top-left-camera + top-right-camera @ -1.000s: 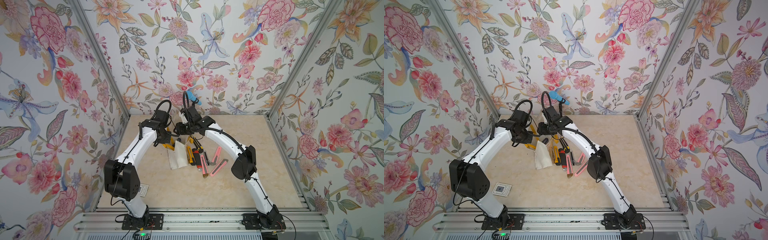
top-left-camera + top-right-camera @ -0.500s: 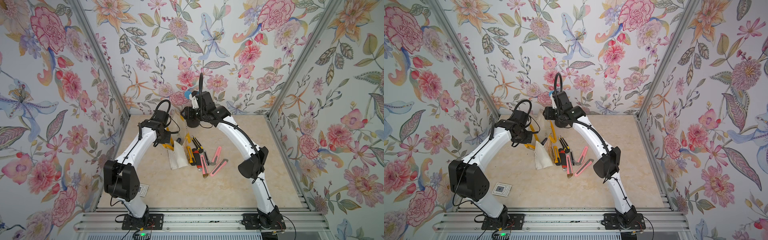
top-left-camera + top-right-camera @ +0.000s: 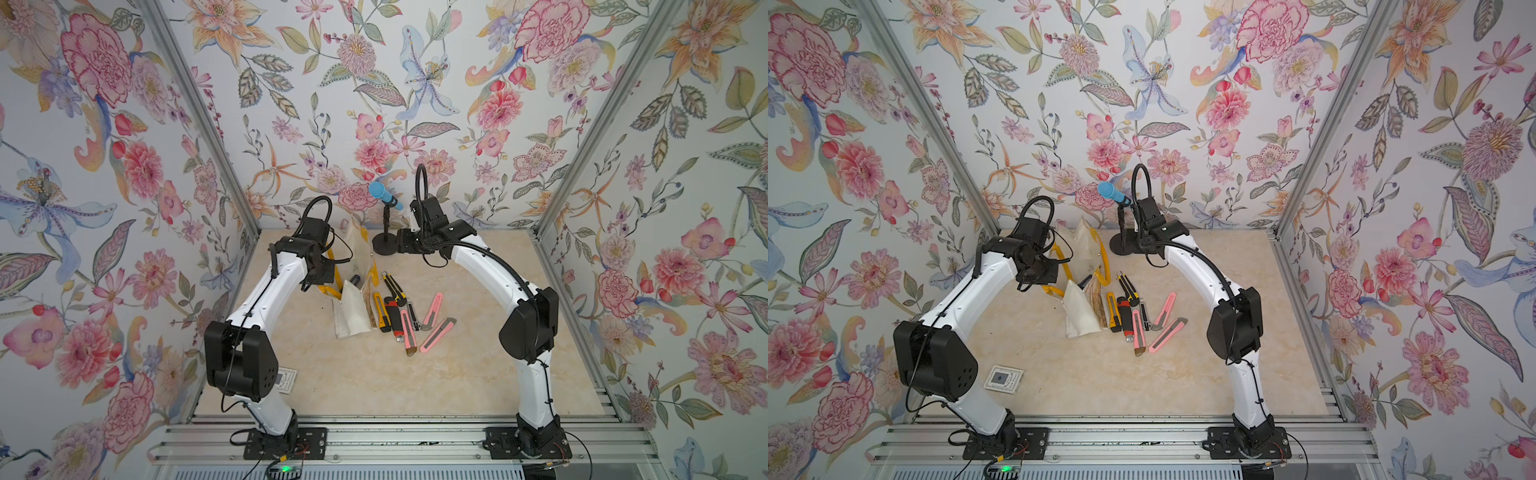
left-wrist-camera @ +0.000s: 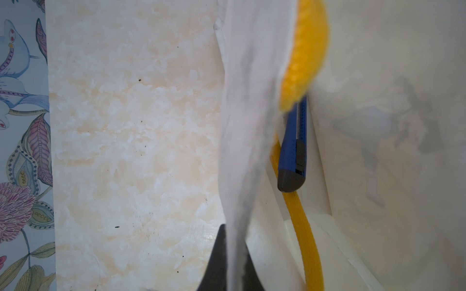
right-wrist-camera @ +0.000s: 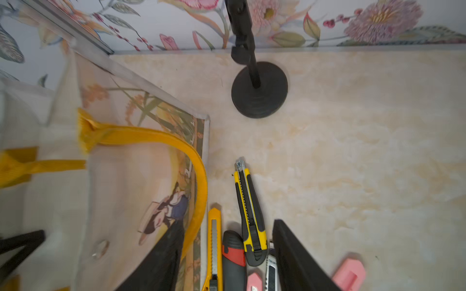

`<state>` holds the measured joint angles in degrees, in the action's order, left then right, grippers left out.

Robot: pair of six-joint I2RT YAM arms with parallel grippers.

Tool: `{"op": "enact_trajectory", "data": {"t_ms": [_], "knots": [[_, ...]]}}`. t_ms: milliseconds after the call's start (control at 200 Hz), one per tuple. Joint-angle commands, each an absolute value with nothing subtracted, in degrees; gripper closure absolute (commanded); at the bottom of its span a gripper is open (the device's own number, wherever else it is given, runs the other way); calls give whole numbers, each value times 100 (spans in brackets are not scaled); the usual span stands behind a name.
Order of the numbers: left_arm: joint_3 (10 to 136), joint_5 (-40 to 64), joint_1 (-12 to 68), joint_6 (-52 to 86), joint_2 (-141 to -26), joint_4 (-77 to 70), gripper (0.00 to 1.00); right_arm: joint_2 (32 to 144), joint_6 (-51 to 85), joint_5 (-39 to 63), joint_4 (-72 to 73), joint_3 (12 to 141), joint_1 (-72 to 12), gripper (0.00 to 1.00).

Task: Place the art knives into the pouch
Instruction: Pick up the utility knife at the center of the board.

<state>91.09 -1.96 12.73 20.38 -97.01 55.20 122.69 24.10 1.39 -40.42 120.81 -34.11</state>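
The left arm (image 3: 266,299) arches up from its base, its wrist bent down over the left edge of the pouch (image 3: 351,307). The left gripper (image 4: 234,241) is clamped on a fold of the pouch's cloth, with its fingers (image 4: 216,254) pressing the fabric from both sides. The right arm (image 3: 490,270) arches higher, its wrist raised beyond the pouch's far right corner. The right gripper (image 5: 227,224) points downward, jaws apart, with nothing between them.

Floral-papered walls (image 3: 374,83) enclose a cream marbled floor (image 3: 374,374) under soft light.
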Motion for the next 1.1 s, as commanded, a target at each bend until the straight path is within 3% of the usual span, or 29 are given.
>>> {"op": "enact_trajectory", "data": {"t_ms": [0,545,1096], "knots": [[9488,-387,1226,2031,-9923,5621,100,12570,2167,-48,-4129,11957,-3506,41],[9645,-459,1223,2074,-10089,5745,100,13677,1760,192,-4131,12085,-3655,38],[9644,-479,1220,2109,-10108,5819,100,13858,1441,-255,-4131,11836,-3908,40]]}}
